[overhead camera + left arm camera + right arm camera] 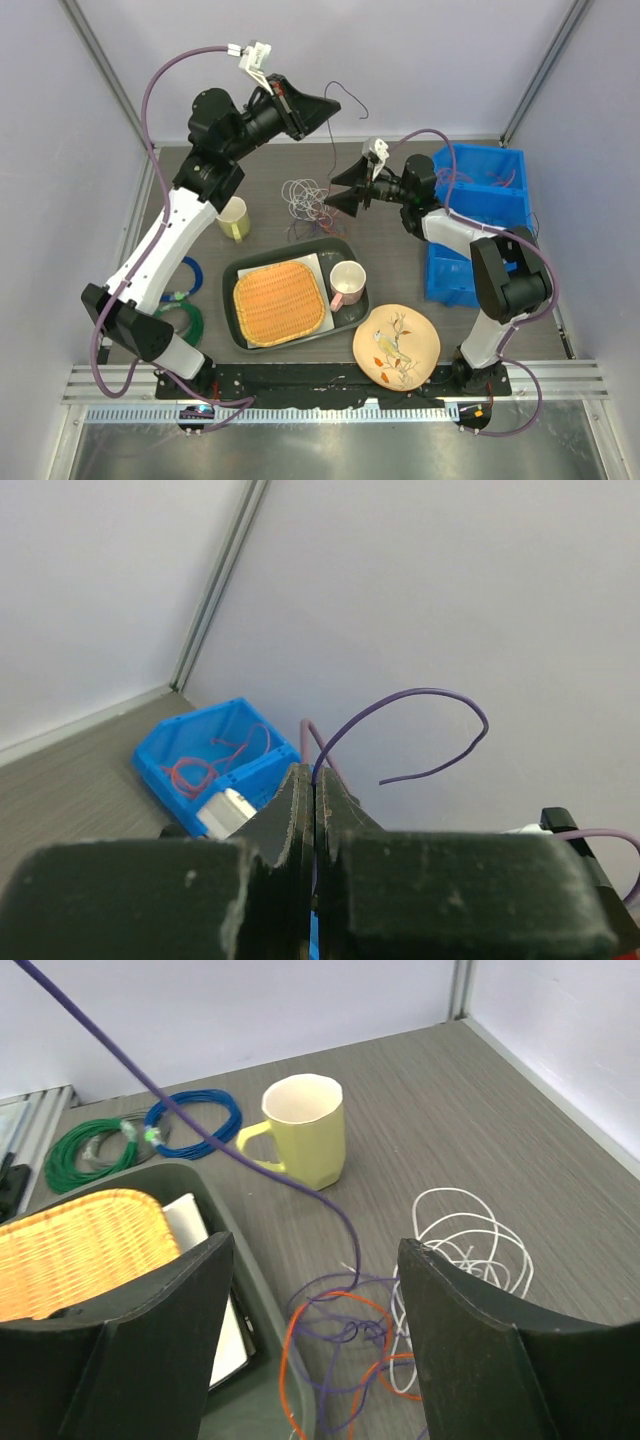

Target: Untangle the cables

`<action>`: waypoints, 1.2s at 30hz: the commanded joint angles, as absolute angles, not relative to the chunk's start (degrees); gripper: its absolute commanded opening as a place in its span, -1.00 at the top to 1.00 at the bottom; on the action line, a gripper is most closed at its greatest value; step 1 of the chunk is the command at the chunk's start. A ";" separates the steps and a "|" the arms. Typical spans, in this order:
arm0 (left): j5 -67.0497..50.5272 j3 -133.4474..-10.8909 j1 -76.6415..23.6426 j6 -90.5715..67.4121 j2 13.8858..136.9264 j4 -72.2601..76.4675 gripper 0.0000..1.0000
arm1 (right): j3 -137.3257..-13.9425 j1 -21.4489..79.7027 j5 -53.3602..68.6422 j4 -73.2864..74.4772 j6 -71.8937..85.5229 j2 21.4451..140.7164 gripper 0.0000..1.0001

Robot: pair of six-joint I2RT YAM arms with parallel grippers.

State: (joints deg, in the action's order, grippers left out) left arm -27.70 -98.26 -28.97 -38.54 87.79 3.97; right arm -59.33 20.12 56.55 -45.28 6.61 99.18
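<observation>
The cables (308, 198) lie in a loose bunch on the table (395, 275), between the mug (233, 218) and the right gripper (335, 192), just behind the tray (340, 322). One strand is clear of the heap. The purple wire (150, 1090) climbs out of the knot and runs slantwise up to the left gripper (330, 106), which is held high above the far edge of the table. From that wrist you can see the fingers (300, 810) pressed flat together on the wire, with its free end (430, 695) curling off beyond them.

The right gripper is held level, well above the table by the bunch, with its jaws spread wide and nothing between them. Looking out through them, purple and orange loops (335, 1335) are crossed over one another at the near side. The white loops (470, 1235) sit a little apart to the right, touching the others at one edge.

To my eye the step in hand is drawing the purple wire out of the tangle. It hangs in a slack curve between the left gripper and the bunch. So the next move seems to fall to the right arm. It should close up in the air on the hanging purple wire, below the left gripper. Then the left can open and let go of the wire. The strands are thin and springy, so the pinch needs to land squarely.
</observation>
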 commanded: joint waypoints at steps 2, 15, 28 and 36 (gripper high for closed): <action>-29.44 -100.90 -29.09 -37.97 85.70 3.25 0.99 | -65.74 21.53 51.59 -34.90 0.35 101.77 -0.40; -28.31 -98.53 -29.09 -36.22 82.45 3.34 0.99 | -67.14 24.17 51.07 -35.99 2.73 103.71 0.98; -2.55 -71.38 -28.92 -29.89 70.40 -7.29 0.18 | -73.47 21.63 10.13 -9.76 2.62 90.45 0.99; -6.07 -64.34 -28.92 -25.49 74.35 -9.93 -1.00 | -86.12 11.96 7.48 3.85 13.18 83.85 0.99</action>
